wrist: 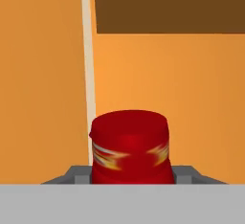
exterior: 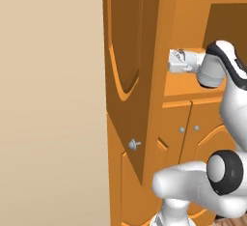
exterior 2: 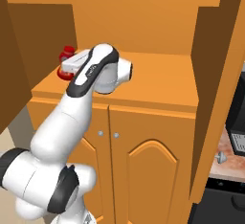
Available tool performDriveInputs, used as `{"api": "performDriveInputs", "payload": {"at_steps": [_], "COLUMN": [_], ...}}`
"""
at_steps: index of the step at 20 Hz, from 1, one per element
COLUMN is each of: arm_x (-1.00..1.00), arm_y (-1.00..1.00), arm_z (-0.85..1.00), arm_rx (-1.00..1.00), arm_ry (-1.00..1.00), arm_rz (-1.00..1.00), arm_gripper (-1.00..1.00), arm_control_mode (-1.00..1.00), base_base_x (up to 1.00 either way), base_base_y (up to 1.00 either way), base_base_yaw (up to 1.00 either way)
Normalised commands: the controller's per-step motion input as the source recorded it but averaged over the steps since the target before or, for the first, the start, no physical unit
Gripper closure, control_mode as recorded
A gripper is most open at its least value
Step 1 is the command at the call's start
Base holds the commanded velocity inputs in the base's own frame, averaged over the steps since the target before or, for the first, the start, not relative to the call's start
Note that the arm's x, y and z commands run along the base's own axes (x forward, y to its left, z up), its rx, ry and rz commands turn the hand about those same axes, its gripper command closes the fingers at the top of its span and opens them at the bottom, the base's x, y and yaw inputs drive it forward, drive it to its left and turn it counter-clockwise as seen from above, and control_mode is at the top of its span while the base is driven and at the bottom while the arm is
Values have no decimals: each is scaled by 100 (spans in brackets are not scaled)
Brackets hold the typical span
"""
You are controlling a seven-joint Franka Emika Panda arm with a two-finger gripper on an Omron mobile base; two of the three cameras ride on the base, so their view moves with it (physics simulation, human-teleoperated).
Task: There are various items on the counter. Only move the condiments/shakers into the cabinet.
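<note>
The tall orange wooden cabinet (exterior 2: pixel 158 82) with arched panel doors is being reached into by the white arm, and its upper doors are being held open at either side. In the right base view the pincer (exterior 2: pixel 63 64) is being kept at the left end of the cabinet's open shelf, close to the left inner wall. Directly at its tip, the red ketchup bottle with a red cap (exterior 2: pixel 65 55) is being seen low over the shelf; whether it is resting on the board cannot be told, though its base is showing below the hand. In the hand view the same ketchup bottle (wrist: pixel 129 146) is being shown right between the finger tips, with grey finger parts pressed close on both sides, so the pincer is being kept closed around it. To the right of the pincer, the rest of the shelf board is running on towards the cabinet's right wall. Further right and lower, a strip of reddish-brown mottled stone-look table (exterior 2: pixel 229 158) is being glimpsed beyond the right-hand door.
</note>
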Motion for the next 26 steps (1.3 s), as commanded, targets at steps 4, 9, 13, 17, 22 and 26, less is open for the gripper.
{"api": "performDriveInputs", "payload": {"at_steps": [4, 9, 13, 17, 22, 26], "arm_x": [58, 52, 44, 43, 41, 34], "arm_y": [41, 21, 9, 12, 17, 13], "arm_z": [-23, -27, -28, -27, -35, -34], "arm_rx": [-7, -5, -7, -7, -8, -8], "arm_ry": [-2, -14, -14, -2, 0, 0], "arm_rz": [4, 2, 0, 0, 0, 0], "arm_gripper": [100, 100, 100, 100, 100, 100], "arm_control_mode": [-100, -100, -100, -100, -100, -100], "base_base_x": [0, 0, 0, 0, 0, 0], "base_base_y": [0, 0, 0, 0, 0, 0], "base_base_yaw": [0, 0, 0, 0, 0, 0]}}
